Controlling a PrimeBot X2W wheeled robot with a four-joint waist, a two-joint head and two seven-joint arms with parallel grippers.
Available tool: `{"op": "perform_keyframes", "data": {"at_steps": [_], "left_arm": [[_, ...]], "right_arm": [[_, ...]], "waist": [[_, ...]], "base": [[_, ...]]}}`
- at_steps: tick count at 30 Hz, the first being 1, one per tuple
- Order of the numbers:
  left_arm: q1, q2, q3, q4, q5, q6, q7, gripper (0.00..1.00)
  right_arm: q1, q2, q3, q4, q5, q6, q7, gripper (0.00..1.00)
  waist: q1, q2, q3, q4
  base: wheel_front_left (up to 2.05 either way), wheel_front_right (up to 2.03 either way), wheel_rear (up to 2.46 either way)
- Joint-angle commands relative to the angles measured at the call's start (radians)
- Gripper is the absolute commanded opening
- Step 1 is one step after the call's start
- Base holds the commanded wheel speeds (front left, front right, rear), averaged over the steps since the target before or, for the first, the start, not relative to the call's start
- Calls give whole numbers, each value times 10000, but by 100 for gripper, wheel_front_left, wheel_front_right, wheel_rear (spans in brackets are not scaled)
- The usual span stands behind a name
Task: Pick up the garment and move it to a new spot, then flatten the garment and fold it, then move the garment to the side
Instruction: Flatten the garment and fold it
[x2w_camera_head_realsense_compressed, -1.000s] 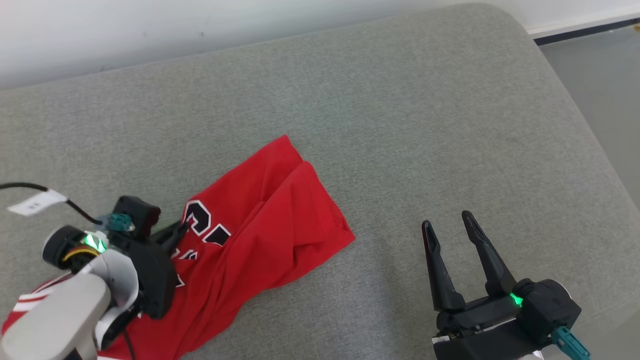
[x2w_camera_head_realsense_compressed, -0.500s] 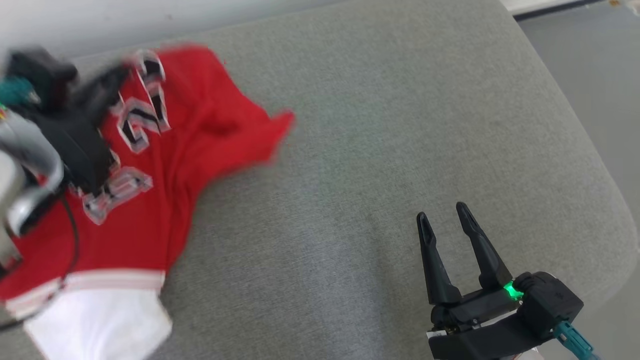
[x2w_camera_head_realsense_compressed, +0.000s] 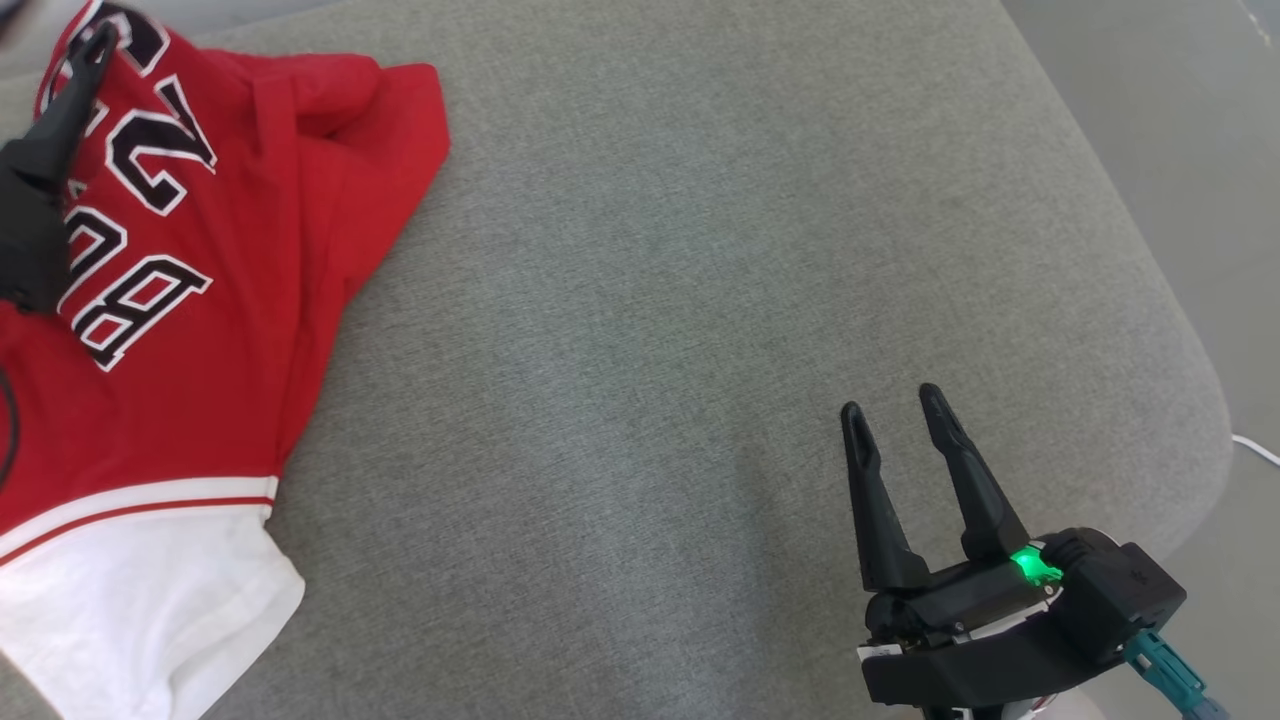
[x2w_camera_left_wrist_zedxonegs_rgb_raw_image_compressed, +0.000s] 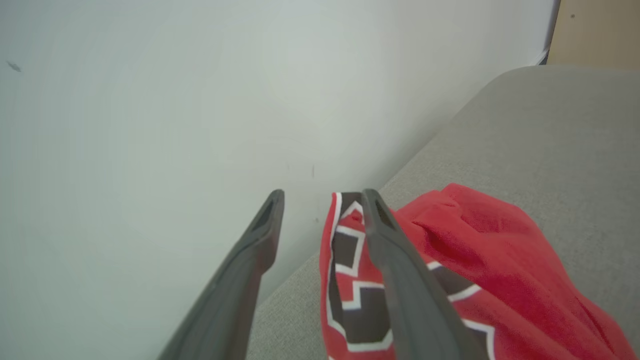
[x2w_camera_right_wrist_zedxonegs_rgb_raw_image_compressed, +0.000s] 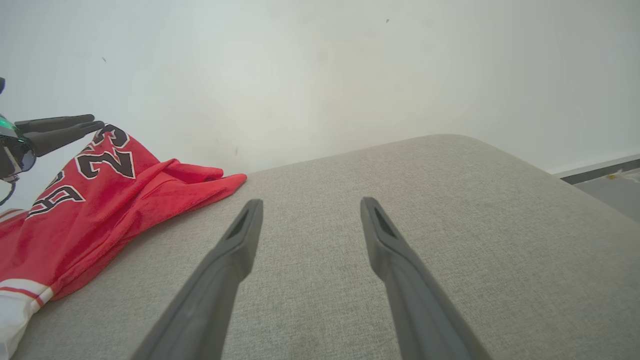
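Left gripper (x2w_camera_left_wrist_zedxonegs_rgb_raw_image_compressed: 323, 195): jaws apart, and we see nothing clamped. The red fabric jersey with black, white-edged lettering (x2w_camera_head_realsense_compressed: 200, 380) lies just beside one finger, rumpled at the far left of the grey upholstered cushion (x2w_camera_head_realsense_compressed: 650, 300). Right gripper (x2w_camera_head_realsense_compressed: 891, 402): jaws apart above the cushion, well apart from the jersey.

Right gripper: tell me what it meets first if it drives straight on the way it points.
Most likely the white wall, well ahead beyond the grey fabric cushion's far edge; the right gripper points almost level across the cushion. The red jersey lies off to its left.
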Motion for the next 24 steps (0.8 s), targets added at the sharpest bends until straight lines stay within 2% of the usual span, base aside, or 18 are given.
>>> {"op": "perform_keyframes", "data": {"at_steps": [1,4,8,12,16,17,21,24], "left_arm": [[88,45,201,126,-139,248,-287,100],[664,54,591,69,-463,609,-653,100],[1875,27,1345,-688,-1003,1218,-836,100],[3775,-223,2872,-2157,-1357,2183,-842,100],[6135,-916,4417,-3421,-1245,2941,-846,100],[6135,-916,4417,-3421,-1245,2941,-846,100],[8149,-1791,5153,-4010,-1133,3132,-850,100],[9123,-2322,5225,-3758,-1136,3155,-849,100]], "right_arm": [[109,10,-63,26,-60,-22,-12,100],[140,9,-153,123,-193,-23,-12,100],[119,6,-300,288,-422,-23,-13,100],[-9,6,-367,450,-669,-23,-13,100],[-57,7,-378,590,-864,-23,-12,100],[-57,7,-378,590,-864,-23,-12,100],[35,4,-395,722,-914,-23,-13,100],[150,7,-318,804,-962,-23,-12,100]], "waist": [[-2,-1,-110,170],[-2,-1,-309,476],[-2,-1,-670,1079],[-2,-1,-978,1670],[-2,-1,-1277,2113],[-2,-1,-1277,2113],[-2,-1,-1556,2327],[-2,-1,-1732,2391]], "base": [[0,0,0],[0,0,0],[0,0,0],[0,0,0],[0,0,0],[0,0,0],[0,0,0],[0,0,0]]}}
